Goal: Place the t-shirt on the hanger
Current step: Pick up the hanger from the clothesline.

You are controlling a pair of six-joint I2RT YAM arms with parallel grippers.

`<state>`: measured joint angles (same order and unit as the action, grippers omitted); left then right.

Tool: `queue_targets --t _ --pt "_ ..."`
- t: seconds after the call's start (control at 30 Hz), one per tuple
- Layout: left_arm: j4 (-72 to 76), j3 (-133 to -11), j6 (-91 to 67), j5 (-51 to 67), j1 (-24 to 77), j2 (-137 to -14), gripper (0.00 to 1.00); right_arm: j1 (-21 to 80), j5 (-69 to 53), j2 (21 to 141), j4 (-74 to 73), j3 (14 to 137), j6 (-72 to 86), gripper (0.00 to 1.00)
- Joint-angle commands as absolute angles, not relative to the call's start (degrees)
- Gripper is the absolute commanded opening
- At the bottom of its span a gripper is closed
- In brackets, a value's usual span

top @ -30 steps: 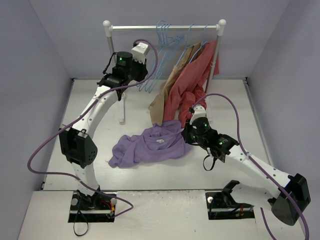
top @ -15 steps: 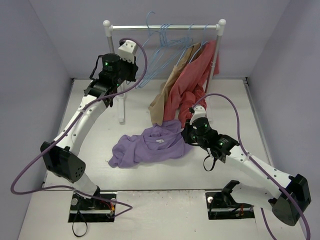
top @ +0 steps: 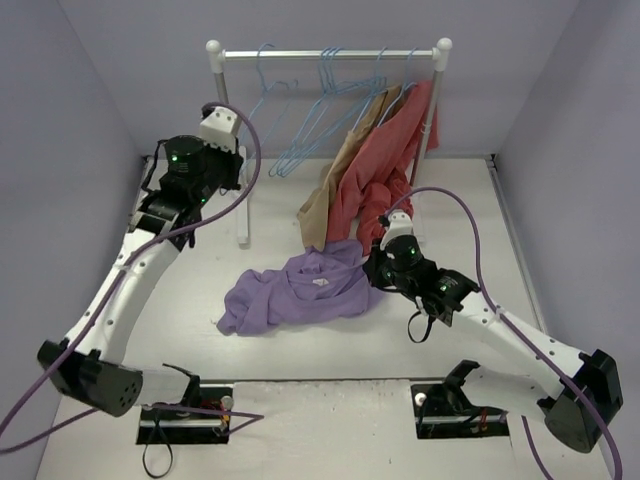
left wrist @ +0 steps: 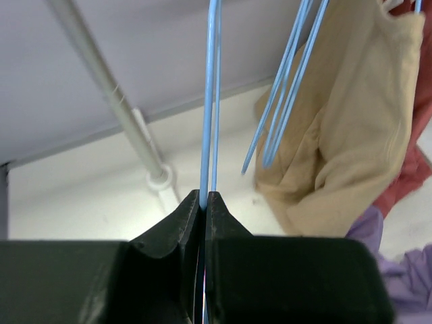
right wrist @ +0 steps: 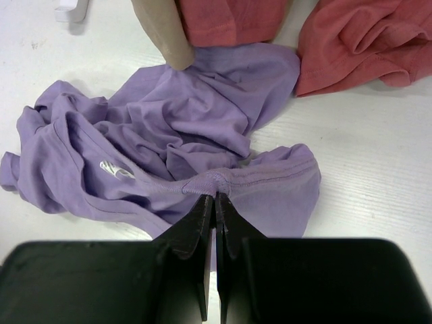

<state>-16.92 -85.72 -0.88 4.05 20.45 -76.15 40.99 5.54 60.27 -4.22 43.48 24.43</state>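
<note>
The left gripper (left wrist: 204, 202) clamps the hanger (left wrist: 208, 101) at the upper left, well apart from the t-shirt (right wrist: 175, 128), whose collar the right gripper (right wrist: 216, 199) pinches.

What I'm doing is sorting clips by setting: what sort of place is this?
Likely a robot lab test cell, not a home: plain lavender walls box in a white table with a small clothes rack standing on it.

Lavender-purple t-shirt (right wrist: 202, 128) with small white mark, light-blue hanger (left wrist: 211, 101), brick-red garment (top: 385, 165), tan-brown garment (left wrist: 337, 135), white worktop (top: 200, 270), matte black left claw (left wrist: 204, 202) and right claw (right wrist: 216, 202), purple cables (top: 258, 155), pale lilac walls (top: 100, 80)
</note>
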Motion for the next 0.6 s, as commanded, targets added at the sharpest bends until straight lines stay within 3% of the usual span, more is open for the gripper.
queue_targets --t 0.0,0.37,0.57 --pt "-19.9 -81.8 1.6 3.1 19.3 -64.5 0.0 41.4 7.0 60.6 -2.5 43.4 24.4 0.0" --pt "-41.1 -69.0 1.7 13.1 19.3 -39.6 0.0 41.2 7.6 63.8 -3.3 45.6 21.2 0.0" --pt "-47.2 -63.8 5.5 31.0 19.5 -33.0 0.0 39.7 8.3 66.1 -4.7 48.1 18.2 0.0"
